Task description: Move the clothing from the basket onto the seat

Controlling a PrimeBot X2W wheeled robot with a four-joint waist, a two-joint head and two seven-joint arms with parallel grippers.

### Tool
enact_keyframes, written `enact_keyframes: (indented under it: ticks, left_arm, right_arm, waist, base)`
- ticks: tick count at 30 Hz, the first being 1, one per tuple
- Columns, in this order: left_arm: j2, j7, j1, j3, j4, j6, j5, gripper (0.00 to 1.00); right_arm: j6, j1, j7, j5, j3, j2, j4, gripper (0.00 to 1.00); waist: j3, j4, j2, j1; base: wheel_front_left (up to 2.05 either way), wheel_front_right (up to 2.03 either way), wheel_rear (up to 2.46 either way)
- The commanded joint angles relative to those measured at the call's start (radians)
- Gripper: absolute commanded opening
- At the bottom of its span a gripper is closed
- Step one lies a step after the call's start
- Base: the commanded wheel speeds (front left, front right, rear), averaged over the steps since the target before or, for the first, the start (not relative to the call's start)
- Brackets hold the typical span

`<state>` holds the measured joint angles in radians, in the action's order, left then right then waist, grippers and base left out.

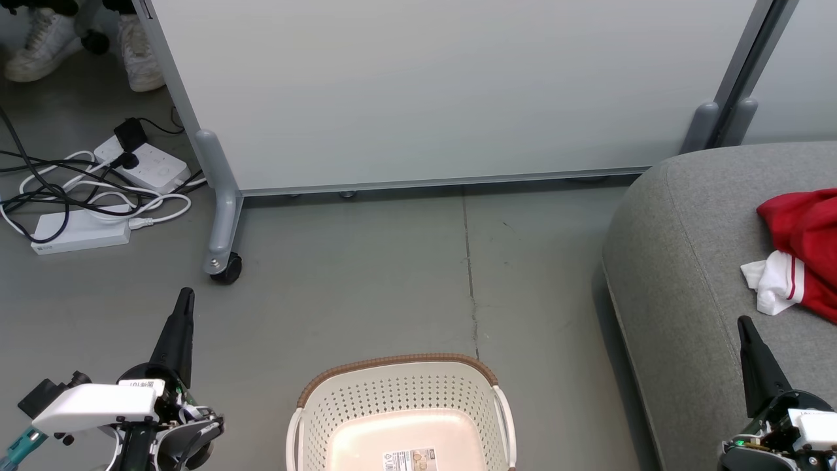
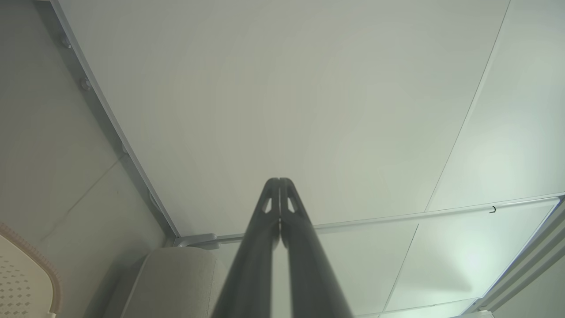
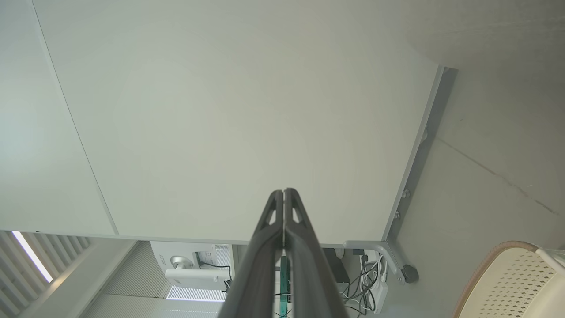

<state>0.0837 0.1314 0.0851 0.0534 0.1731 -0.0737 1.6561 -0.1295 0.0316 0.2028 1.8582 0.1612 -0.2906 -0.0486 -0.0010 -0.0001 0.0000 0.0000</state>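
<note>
Grey concrete floor (image 1: 366, 275) runs under nearly everything I see from the head camera. My left gripper (image 1: 186, 302) sits low on my left, its two long dark fingers pressed together on nothing; its wrist camera shows the tips meeting. My right gripper (image 1: 745, 330) is closed the same way and is also empty, its fingers showing against the front of the large grey fabric-upholstered seat (image 1: 680, 248).

The bright-red jersey clothing with white striped trim (image 1: 801, 242) lies crumpled on that seat, ahead of the right fingertips and a little to their right, apart from them. Bare seat fabric lies between the two. The frame edge cuts the heap off, so I cannot tell how many garments it is.

Between my grippers, closer to me than either fingertip, the cream-white perforated plastic basket with a brown woven-look rim (image 1: 392, 392) stands on the floor, with its pale bottom and label sticker (image 1: 409, 460) showing.

Ahead of both grippers stands a pale grey partition panel (image 1: 444, 91); its black caster (image 1: 229, 268) is just ahead of the left fingertips. Farther ahead and to the left lie white power strips (image 1: 78, 229) among tangled cables (image 1: 39, 190), and beyond them a person's white shoes (image 1: 46, 42).
</note>
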Motion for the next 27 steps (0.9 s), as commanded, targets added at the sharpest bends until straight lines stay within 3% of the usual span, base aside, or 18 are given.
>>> enact_keyframes:
  ticks: [1, 27]
  left_arm:
    - [0.005, 0.001, 0.011, 0.006, -0.003, -0.006, 0.0, 0.0]
    - [0.001, 0.006, 0.011, 0.009, -0.004, -0.005, -0.005, 0.0]
  right_arm:
    - [-0.002, 0.009, 0.004, 0.007, -0.001, -0.009, 0.003, 0.0]
    - [-0.002, 0.006, 0.025, 0.023, 0.021, -0.027, 0.011, 0.0]
  waist:
    - [0.0, 0.0, 0.0, 0.0]
    - [0.0, 0.0, 0.0, 0.0]
  base:
    - [0.0, 0.0, 0.0]
    - [0.0, 0.0, 0.0]
